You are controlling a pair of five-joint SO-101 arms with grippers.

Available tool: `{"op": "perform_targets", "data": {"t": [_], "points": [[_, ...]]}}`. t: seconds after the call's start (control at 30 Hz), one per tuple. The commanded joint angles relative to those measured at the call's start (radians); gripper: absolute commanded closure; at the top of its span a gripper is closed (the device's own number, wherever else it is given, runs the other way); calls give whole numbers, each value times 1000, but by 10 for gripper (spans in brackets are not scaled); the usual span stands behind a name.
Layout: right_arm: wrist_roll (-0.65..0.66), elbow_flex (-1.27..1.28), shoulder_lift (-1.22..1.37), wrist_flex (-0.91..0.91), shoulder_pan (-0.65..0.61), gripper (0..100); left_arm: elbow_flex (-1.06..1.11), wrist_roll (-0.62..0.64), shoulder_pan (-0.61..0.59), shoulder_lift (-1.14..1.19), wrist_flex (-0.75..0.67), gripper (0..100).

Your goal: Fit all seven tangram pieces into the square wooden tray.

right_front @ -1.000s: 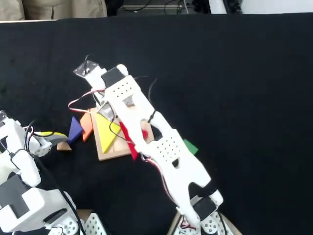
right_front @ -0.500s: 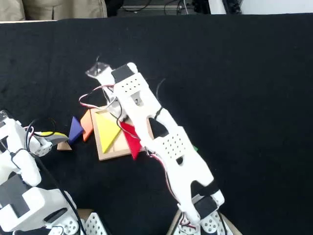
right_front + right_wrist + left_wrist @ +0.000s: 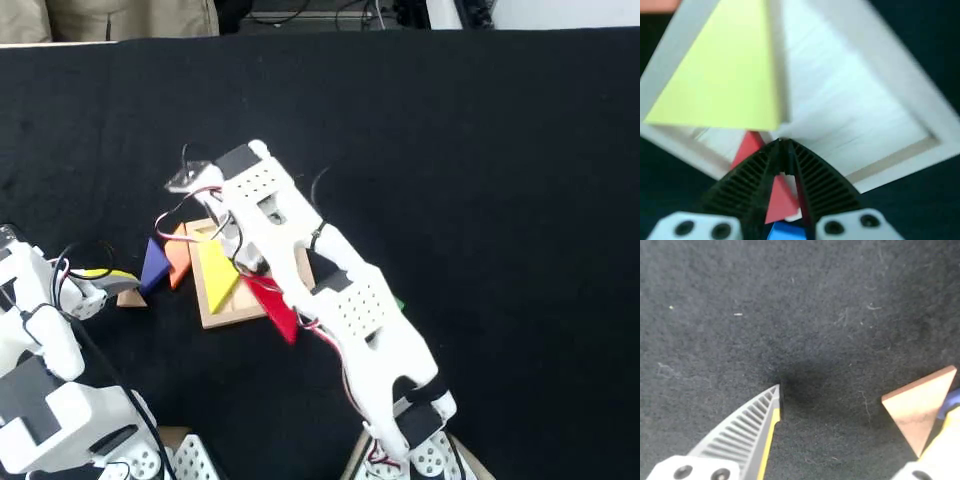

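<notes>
I read R fingers (image 3: pixel 765 172) as pressed together, tips over red piece (image 3: pixel 754 146) at tray (image 3: pixel 890 62) rim; red lies half across rim, not seated. Yellow piece (image 3: pixel 725 80) sits in tray just beyond. R arm covers much of tray from above. L fingers (image 3: pixel 747 427) spread, low over surface (image 3: pixel 790 300), w/ tan piece (image 3: pixel 917 407) beside one. Blue piece (image 3: pixel 153 263) & orange piece (image 3: pixel 178 258) lie just outside tray.
</notes>
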Motion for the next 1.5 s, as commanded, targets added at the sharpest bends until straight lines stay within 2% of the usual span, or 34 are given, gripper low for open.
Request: {"op": "perform_targets", "data": {"t": [0.0, 0.2, 0.3, 0.57, 0.8, 0.93, 1.1, 1.47], "points": [[12, -1, -93, 29, 6, 988, -5, -9, -4, -6, -12, 535], [-51, 1, -257, 34, 28, 988, -5, -9, -4, -6, -12, 535], [-31, 140, -377, 34, -23, 988, -5, -9, -4, -6, -12, 535], [-29, 656, -625, 26, -14, 988, -5, -9, -4, -6, -12, 535], [-29, 865, -677, -44, -58, 988, -5, -9, -4, -6, -12, 535], [-28, 886, -638, -107, -91, 988, -5, -9, -4, -6, -12, 535], [17, 885, -533, -172, -54, 988, -4, -9, -4, -6, -11, 535], [51, 662, -455, -98, 83, 988, -4, -9, -4, -6, -12, 535]]}}
